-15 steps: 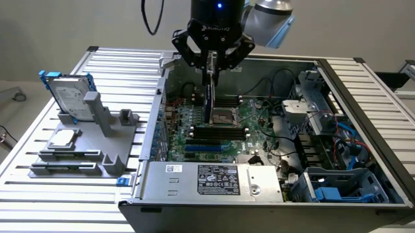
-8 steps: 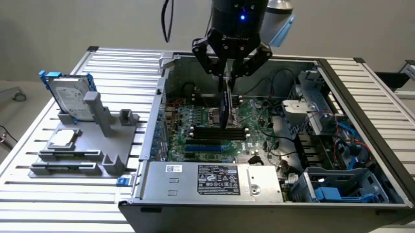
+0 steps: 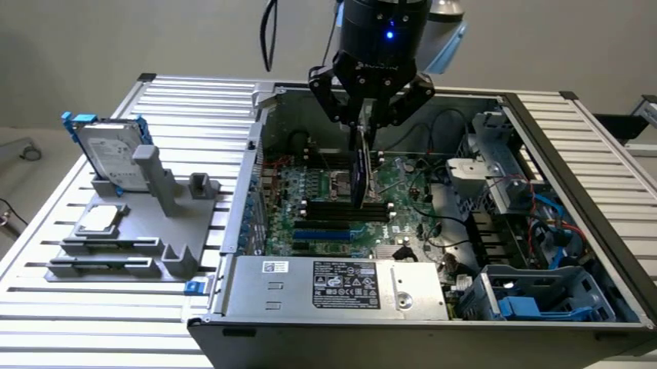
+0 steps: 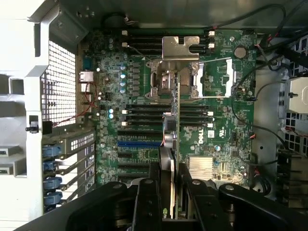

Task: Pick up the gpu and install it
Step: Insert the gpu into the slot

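Note:
The gpu hangs on edge inside the open computer case, its lower end just above the green motherboard. My gripper is shut on the card's upper edge from above. In the wrist view the gpu shows edge-on as a thin green strip with a dark cover on one face, running out from between my black fingers of the gripper. It hangs over the black memory slots, close to the blue slot and the processor socket.
A silver power supply fills the case's near side. Cables and drive cages crowd the exterior view's right. On the grey holder outside stand a hard drive with blue frame and a small silver chip.

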Motion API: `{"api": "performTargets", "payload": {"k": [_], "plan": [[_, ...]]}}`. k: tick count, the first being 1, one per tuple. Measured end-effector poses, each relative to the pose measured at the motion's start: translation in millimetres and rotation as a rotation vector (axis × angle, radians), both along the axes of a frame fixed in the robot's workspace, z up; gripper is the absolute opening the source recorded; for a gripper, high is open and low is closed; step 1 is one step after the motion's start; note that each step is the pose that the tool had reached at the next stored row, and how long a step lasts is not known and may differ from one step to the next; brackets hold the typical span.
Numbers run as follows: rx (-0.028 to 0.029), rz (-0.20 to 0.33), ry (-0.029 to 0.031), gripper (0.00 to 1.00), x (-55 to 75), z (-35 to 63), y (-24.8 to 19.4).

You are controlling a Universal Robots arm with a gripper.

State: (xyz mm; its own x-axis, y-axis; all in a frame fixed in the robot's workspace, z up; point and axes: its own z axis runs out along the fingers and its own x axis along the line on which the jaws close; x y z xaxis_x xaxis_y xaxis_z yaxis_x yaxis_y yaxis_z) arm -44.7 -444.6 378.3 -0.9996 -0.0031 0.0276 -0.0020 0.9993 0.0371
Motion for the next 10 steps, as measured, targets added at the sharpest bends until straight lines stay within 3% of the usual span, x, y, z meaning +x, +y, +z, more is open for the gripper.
{"api": "performTargets", "payload": {"k": [10], "plan": [[0.0, 0.0, 0.0, 0.27, 0.0, 0.0, 0.0]]}}
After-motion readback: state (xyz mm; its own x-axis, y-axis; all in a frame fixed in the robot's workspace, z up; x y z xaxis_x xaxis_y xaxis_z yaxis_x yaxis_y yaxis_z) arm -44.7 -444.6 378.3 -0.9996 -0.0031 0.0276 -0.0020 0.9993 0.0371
